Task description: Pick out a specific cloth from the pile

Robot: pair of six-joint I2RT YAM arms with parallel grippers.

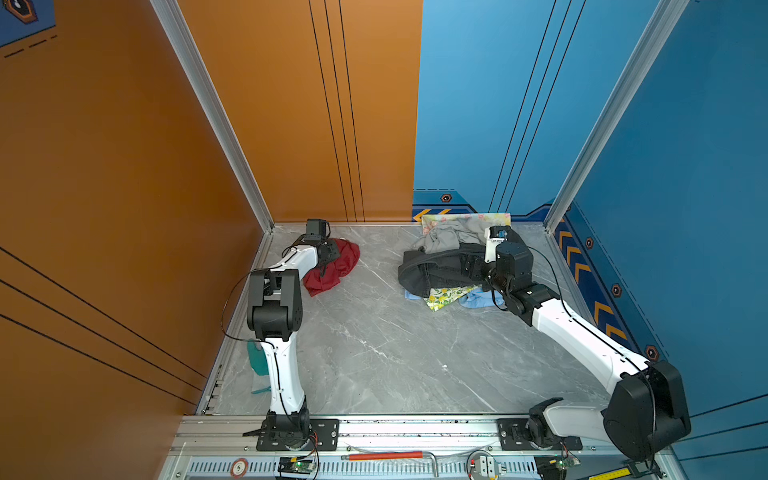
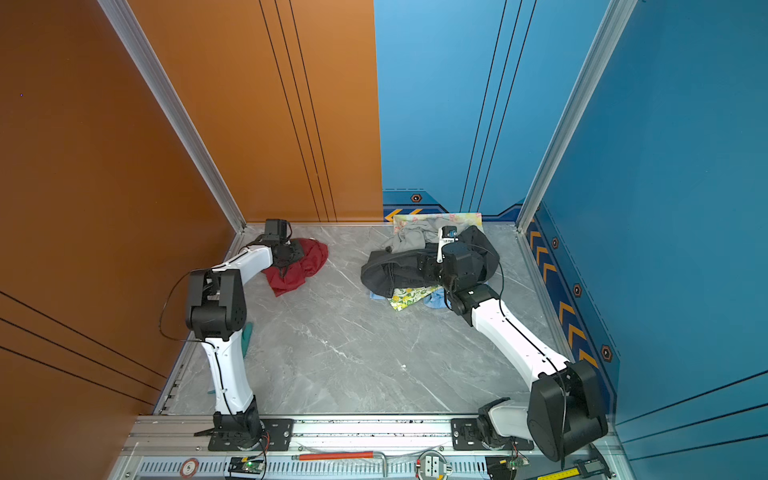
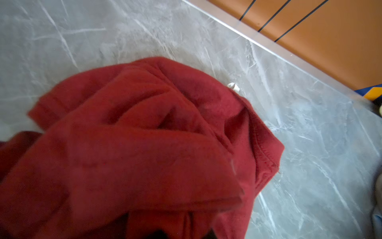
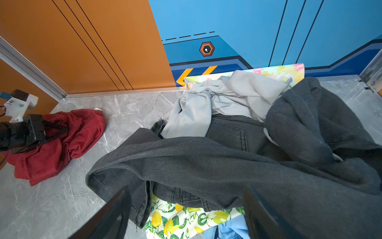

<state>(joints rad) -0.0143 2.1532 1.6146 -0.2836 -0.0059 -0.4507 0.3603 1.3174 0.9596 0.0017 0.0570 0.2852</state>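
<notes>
The deep-red cloth (image 1: 338, 270) (image 2: 307, 266) lies crumpled on the grey marble table near the far left corner, well apart from the pile (image 1: 440, 266) (image 2: 395, 270). My left gripper (image 1: 328, 258) (image 2: 291, 255) is shut on the cloth's near edge. In the left wrist view the cloth (image 3: 144, 134) fills the lower left and middle of the frame and covers the jaws. My right gripper (image 1: 469, 266) (image 4: 186, 189) is open just above the pile's dark grey denim garment (image 4: 206, 161), one finger on each side of its fold. The right wrist view also shows the cloth (image 4: 82, 132) to the side.
The pile holds light grey fabric (image 4: 217, 99), lemon-print cloth (image 4: 186, 221), light blue cloth (image 1: 478, 299) and a floral piece (image 1: 465, 219) against the back wall. A teal glove (image 1: 257, 357) lies by the left arm's base. Walls close in the far, left and right sides.
</notes>
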